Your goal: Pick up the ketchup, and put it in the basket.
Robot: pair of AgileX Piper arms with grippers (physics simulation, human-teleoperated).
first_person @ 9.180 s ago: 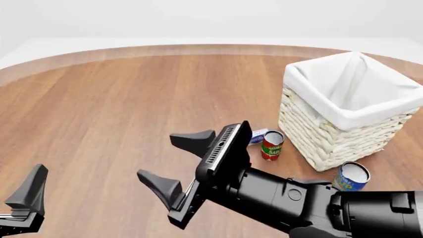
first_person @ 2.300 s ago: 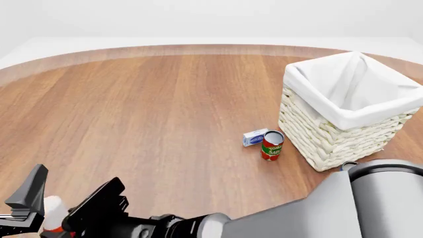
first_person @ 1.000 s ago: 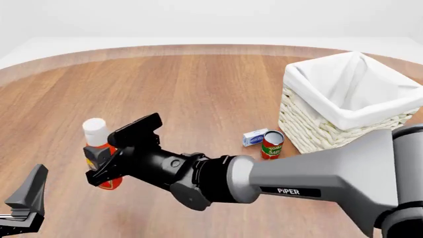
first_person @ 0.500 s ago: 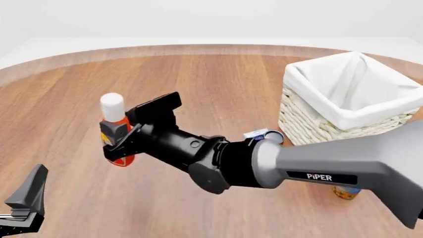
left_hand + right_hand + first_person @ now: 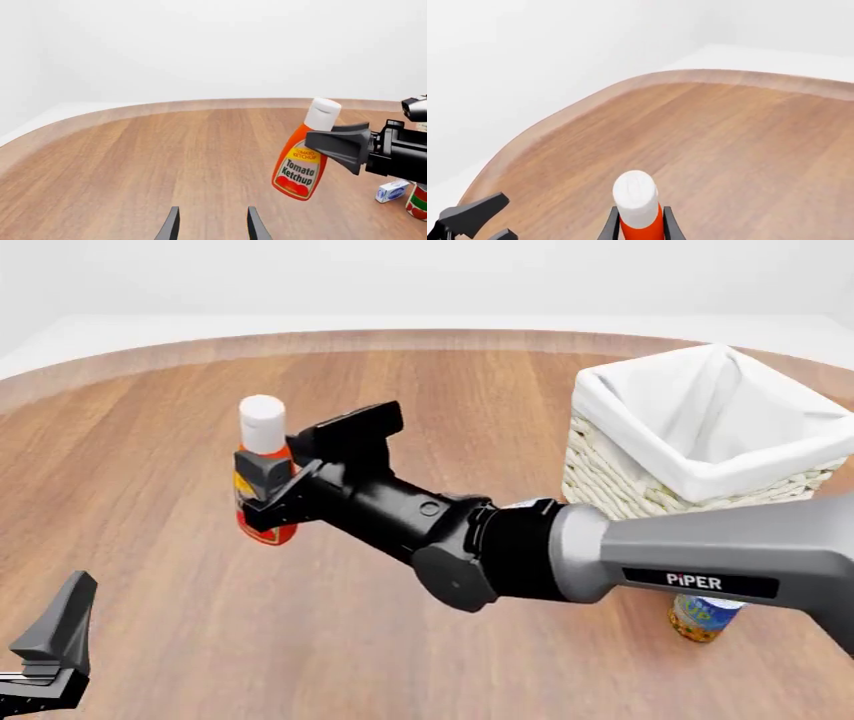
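Observation:
The ketchup [image 5: 262, 462] is a red-orange bottle with a tall white cap. It hangs tilted above the wooden table at the left, with my right gripper [image 5: 271, 502] shut on its body. In the right wrist view the ketchup's cap [image 5: 635, 192] pokes up between the two fingers [image 5: 610, 227]. The left wrist view shows the ketchup [image 5: 301, 162] in the air ahead, label facing the camera. The basket [image 5: 627, 405], cream wicker with a white liner, stands at the far right. My left gripper [image 5: 212, 227] stays low at the near left, open and holding nothing.
A blue-and-yellow can [image 5: 701, 615] stands in front of the basket, partly behind my right arm. A small white-and-blue box [image 5: 391, 190] and a red tomato sauce can [image 5: 419, 202] sit near the basket. The table's curved rim [image 5: 400, 338] runs along the back.
My right gripper closed on the ketchup near the left gripper and has lifted it. Over the last second it carried the bottle up and toward the right.

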